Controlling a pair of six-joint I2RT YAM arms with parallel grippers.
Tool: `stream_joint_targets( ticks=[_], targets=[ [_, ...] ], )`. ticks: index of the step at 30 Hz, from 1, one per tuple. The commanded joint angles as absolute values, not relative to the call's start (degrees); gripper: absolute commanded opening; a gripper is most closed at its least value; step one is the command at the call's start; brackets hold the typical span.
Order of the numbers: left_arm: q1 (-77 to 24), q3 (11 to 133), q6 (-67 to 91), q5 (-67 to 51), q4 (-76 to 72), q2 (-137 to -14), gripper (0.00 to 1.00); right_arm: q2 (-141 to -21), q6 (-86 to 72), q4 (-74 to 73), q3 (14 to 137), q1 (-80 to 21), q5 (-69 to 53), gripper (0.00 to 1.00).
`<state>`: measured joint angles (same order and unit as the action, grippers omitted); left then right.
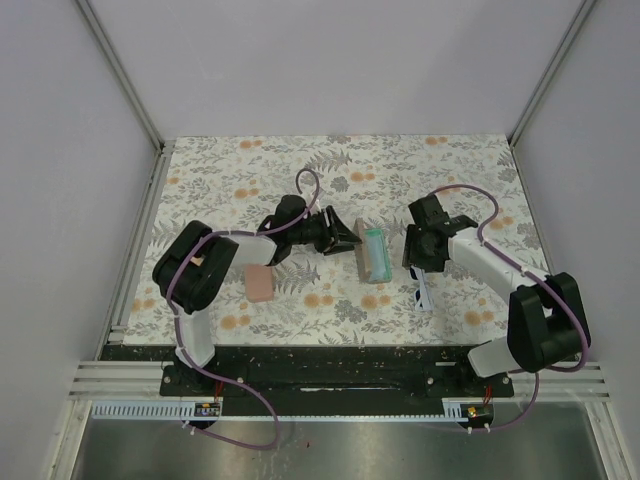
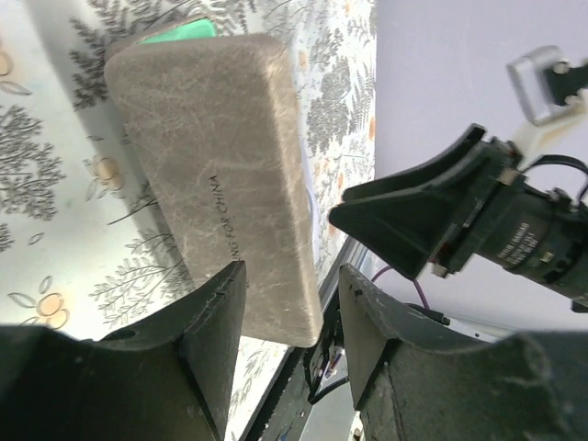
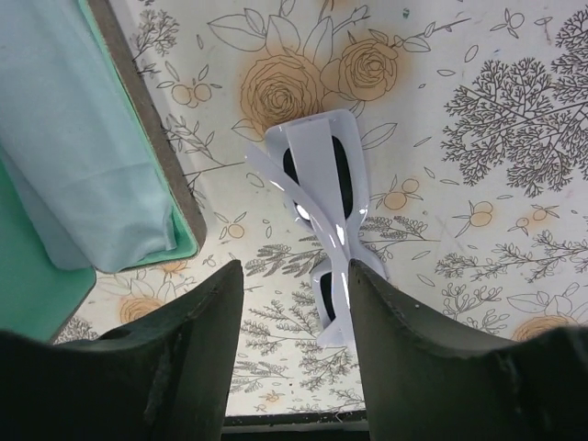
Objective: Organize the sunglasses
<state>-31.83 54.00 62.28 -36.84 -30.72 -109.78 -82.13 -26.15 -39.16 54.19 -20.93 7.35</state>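
The white-framed sunglasses (image 3: 326,216) lie folded on the floral table, just beyond my open right gripper (image 3: 296,276), slightly to its right; they also show in the top view (image 1: 422,294) below the right gripper (image 1: 419,262). The tan case (image 1: 375,255) stands open with a teal lining (image 3: 28,303) and a light blue cloth (image 3: 83,138) inside. My left gripper (image 1: 345,238) is open at the case's left side. In the left wrist view the near end of the case's tan shell (image 2: 220,156) lies between the open fingers of the left gripper (image 2: 292,276). The black sunglasses are out of view.
A pink case (image 1: 260,283) lies closed on the table (image 1: 300,170) to the left of the tan case, by the left arm's forearm. The right arm's gripper (image 2: 413,216) shows close by in the left wrist view. White walls enclose the table on three sides.
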Motion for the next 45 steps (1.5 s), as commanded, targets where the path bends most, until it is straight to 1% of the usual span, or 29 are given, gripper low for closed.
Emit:
stream_joint_targets(
  ticks=[1,2,8,12,13,16,17,18,19,26,33,40,45],
  targets=[
    [-32.52,56.95,59.07,-34.81,-28.05,-105.65,0.48,-84.8,-26.28,-38.94,54.49,-20.74,11.95,0.54],
    [-32.61,57.04,58.98,-34.8,-27.86,-105.56,0.48,-84.99,-26.45,-38.94,54.58,-20.66,12.3,0.5],
    [-32.78,57.39,58.89,-34.63,-27.6,-105.29,0.48,-88.24,-27.07,-38.24,54.58,-20.74,12.57,0.49],
    [-32.96,57.48,58.97,-34.8,-27.6,-105.38,0.48,-90.96,-27.51,-36.65,54.05,-20.83,11.69,0.46],
    [-33.05,57.65,59.06,-34.89,-27.6,-105.38,0.48,-91.49,-27.6,-36.39,54.05,-20.74,11.25,0.42],
    [-33.13,57.57,59.32,-35.16,-27.95,-105.29,0.48,-91.85,-27.69,-36.3,54.05,-20.74,10.9,0.24],
    [-33.05,57.48,59.41,-35.42,-28.04,-105.29,0.48,-90.89,-28.03,-36.21,53.88,-20.66,11.33,0.15],
    [-33.13,57.57,59.41,-35.51,-28.12,-105.21,0.48,-89.83,-28.21,-36.3,53.7,-20.65,11.95,0.09],
    [-33.13,57.57,59.41,-35.51,-27.95,-105.29,0.48,-88.78,-28.3,-36.21,53.53,-20.83,12.48,0.08],
    [-33.13,57.39,59.5,-34.89,-28.48,-105.38,0.48,-84.3,-27.95,-38.58,54.66,-20.57,12.83,0.06],
    [-33.4,58.09,59.59,-34.98,-28.39,-106.26,0.48,-81.65,-26.72,-40.69,60.72,-20.48,11.26,0.06],
    [-33.57,58.18,59.59,-35.07,-28.21,-106.52,0.47,-87.09,-24.44,-40.17,69.07,-20.39,4.93,0.05],
    [-33.57,58.97,59.24,-35.24,-27.07,-106.35,0.47,-92.36,-21.36,-35.26,70.23,-20.48,-1.83,0.06]
  ],
)
